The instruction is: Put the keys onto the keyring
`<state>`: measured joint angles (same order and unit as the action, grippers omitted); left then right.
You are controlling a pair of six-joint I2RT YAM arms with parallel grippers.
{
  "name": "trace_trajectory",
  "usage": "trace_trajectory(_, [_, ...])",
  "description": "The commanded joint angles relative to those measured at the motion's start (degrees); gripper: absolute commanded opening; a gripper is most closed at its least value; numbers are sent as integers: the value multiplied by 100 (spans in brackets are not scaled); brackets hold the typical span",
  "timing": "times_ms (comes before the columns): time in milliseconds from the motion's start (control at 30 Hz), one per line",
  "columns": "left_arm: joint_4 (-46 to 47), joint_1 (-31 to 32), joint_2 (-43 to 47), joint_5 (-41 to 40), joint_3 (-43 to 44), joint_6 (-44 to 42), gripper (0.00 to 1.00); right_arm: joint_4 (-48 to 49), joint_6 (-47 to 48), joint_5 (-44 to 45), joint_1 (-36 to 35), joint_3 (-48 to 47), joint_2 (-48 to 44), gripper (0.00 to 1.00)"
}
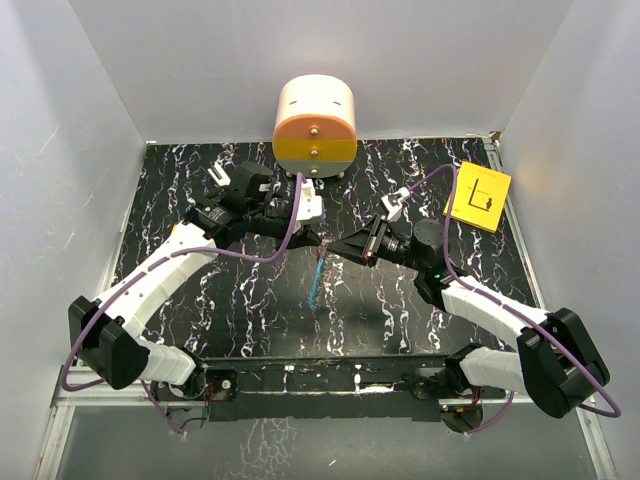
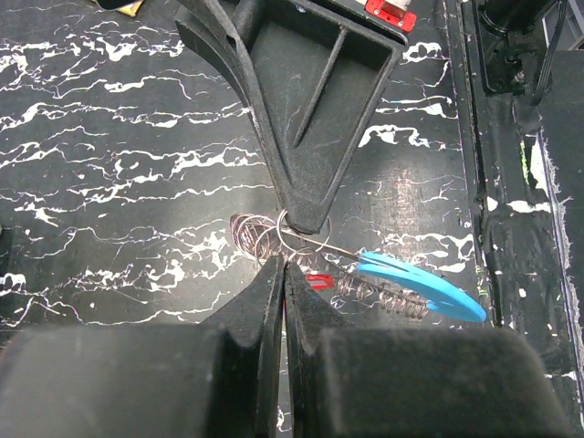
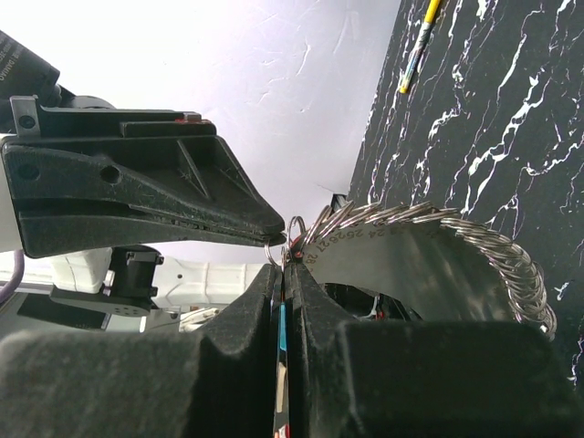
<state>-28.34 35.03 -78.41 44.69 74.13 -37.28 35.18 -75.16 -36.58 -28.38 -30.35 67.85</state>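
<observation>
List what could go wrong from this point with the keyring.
The left end effector and right end effector, both shut, pinch the keyring tip to tip; pulling apart may slip its thin wire free.
The red key sits right beside that pinch; it could get knocked or jammed.
The keyring seems to hang above the table; a loosened grip would drop it.

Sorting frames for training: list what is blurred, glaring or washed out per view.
Top external: even light, sharp; the keyring tiny. Left wrist: left arm's fingers dark and soft, dull sheen on the table, blue band crisp. Right wrist: wall washed out, right arm's fingers blurred, ring coil sharp.
</observation>
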Motion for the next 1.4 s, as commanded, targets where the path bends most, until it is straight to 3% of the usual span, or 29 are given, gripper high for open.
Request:
trace_trajectory(0, [-16, 26, 275, 144, -72, -84, 0, 574, -95, 133, -18, -178, -158, 8])
trace_trajectory(1367, [110, 75, 315, 236, -66, -250, 0, 671, -199, 62, -14, -134, 0, 8])
